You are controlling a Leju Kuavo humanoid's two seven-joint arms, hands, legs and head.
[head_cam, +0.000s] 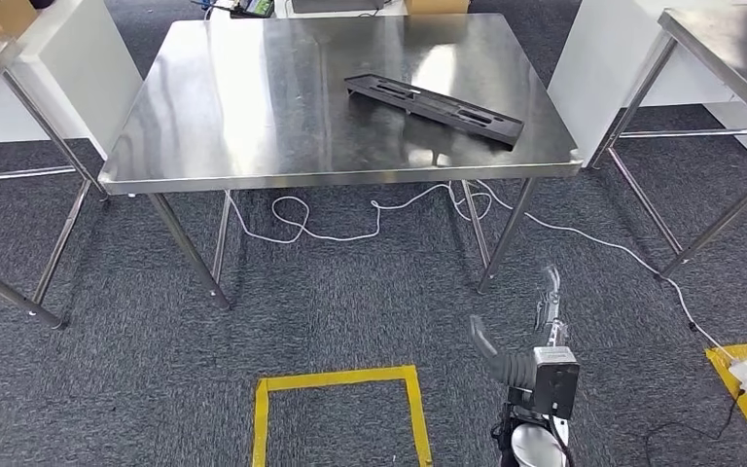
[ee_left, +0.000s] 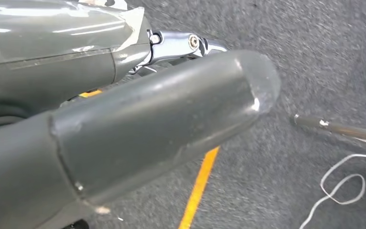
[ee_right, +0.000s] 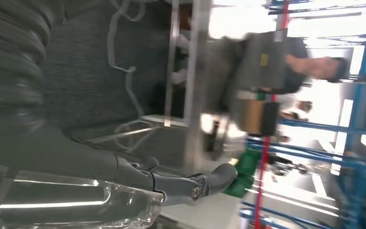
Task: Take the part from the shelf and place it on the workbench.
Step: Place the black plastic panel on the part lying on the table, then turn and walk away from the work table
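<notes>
Part (head_cam: 435, 102) lies flat on the desk (head_cam: 253, 117) from the head view, your right hand (head_cam: 530, 341) low, empty, fingers apart. Left wrist view: left hand (ee_left: 162, 119), can't tell. Right wrist view: mind that cable (ee_right: 124, 71) lying loose on the floor.

No text, label, brand, number or sign is legible in any view.

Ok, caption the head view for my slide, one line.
Black part lies flat on the steel workbench; the right robot hand hangs low over the carpet, holding nothing.
</notes>
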